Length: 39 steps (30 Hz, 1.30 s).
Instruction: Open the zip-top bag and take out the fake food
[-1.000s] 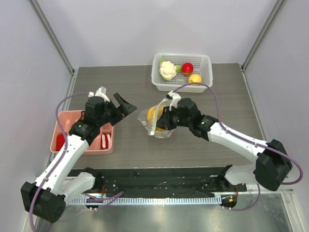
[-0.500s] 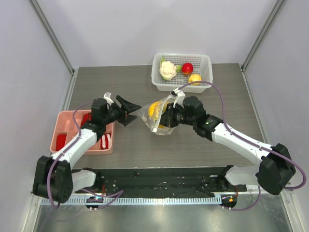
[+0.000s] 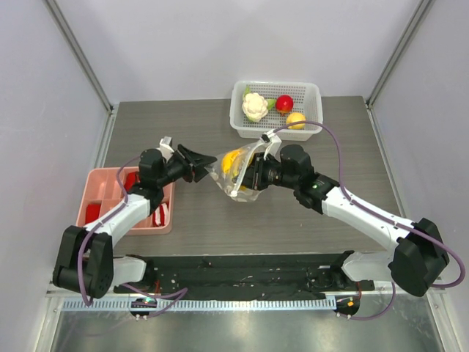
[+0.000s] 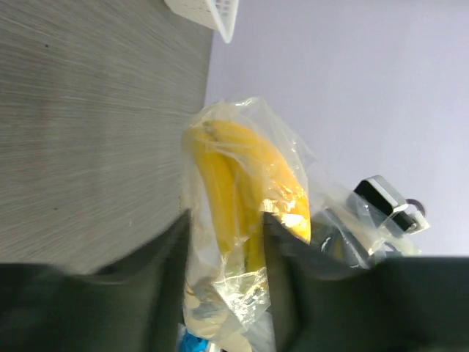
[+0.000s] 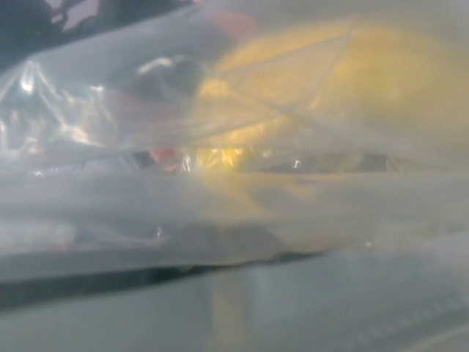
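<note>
The zip-top bag (image 3: 236, 183) hangs tilted above the table's middle, with a yellow banana bunch (image 3: 231, 162) of the fake food inside. My right gripper (image 3: 253, 174) is shut on the bag's right side; in the right wrist view crinkled plastic (image 5: 220, 220) fills the frame and hides the fingers, with yellow (image 5: 308, 73) showing through. My left gripper (image 3: 206, 163) reaches the bag's left end. In the left wrist view its two dark fingers (image 4: 165, 282) are closing on the bag (image 4: 242, 293) from both sides, the banana bunch (image 4: 234, 183) just beyond them.
A white perforated basket (image 3: 313, 103) at the back holds a cauliflower (image 3: 254, 107), a red fruit (image 3: 284, 103) and a yellow-orange fruit (image 3: 296, 119). A pink tray (image 3: 89, 192) with red pieces sits at the left, under my left arm. The basket's corner (image 4: 212, 11) shows in the left wrist view.
My left gripper swung right from above the pink tray to the bag's left end and its jaws closed in on the plastic. The right gripper raised and tilted the bag slightly.
</note>
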Motion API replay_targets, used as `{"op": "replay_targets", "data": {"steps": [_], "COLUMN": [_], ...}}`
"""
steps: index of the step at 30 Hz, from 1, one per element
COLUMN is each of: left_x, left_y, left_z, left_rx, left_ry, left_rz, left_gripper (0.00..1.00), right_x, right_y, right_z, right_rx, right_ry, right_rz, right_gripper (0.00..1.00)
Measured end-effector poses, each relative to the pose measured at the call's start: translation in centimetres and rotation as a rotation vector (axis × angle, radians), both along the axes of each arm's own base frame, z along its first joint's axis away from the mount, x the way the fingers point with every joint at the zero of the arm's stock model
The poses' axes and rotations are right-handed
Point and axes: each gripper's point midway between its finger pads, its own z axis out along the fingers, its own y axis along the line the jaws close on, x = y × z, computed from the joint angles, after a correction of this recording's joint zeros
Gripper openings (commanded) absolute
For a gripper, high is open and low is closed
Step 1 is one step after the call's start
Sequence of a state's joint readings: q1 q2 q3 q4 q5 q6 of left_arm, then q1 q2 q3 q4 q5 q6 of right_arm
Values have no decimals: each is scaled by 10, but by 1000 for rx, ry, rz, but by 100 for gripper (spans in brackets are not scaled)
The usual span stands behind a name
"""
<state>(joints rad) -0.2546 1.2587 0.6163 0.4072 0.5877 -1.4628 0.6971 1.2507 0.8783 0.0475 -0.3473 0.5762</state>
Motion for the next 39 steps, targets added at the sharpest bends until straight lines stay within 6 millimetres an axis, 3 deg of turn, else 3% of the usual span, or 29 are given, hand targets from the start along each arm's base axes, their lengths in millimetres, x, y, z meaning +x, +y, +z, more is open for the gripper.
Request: {"op": "replay_targets", "data": {"steps": [1, 2, 3, 11, 17, 22, 26, 29, 34, 39], "left_x": [0, 1, 1, 10, 31, 43, 49, 55, 59, 63], "left_y": [-1, -1, -1, 6, 42, 63, 65, 65, 70, 75], "left_z": [1, 2, 2, -9, -30, -20, -18, -32, -51, -57], "left_rx": [-7, -11, -11, 98, 334, 488, 504, 512, 529, 537], "left_ry": [-2, -5, -11, -15, 3, -57, -66, -24, 46, 103], "left_rz": [-2, -4, -7, 15, 129, 196, 211, 206, 229, 267], "left_gripper": [22, 9, 1, 0, 1, 0, 0, 0, 0, 0], "right_x": [0, 0, -1, -1, -16, -27, -38, -51, -91, -131], "right_y": [1, 2, 2, 2, -12, -16, -13, -16, -25, -34], "right_z": [2, 3, 4, 6, 27, 49, 47, 30, 1, 4], "right_rx": [9, 17, 23, 31, 50, 105, 126, 107, 58, 71], "right_ry": [0, 1, 4, 7, -22, -42, 3, 54, 140, 117], "right_rz": [2, 3, 4, 3, -4, 8, 54, 90, 234, 410], "right_gripper": [1, 1, 1, 1, 1, 1, 1, 1, 1, 1]}}
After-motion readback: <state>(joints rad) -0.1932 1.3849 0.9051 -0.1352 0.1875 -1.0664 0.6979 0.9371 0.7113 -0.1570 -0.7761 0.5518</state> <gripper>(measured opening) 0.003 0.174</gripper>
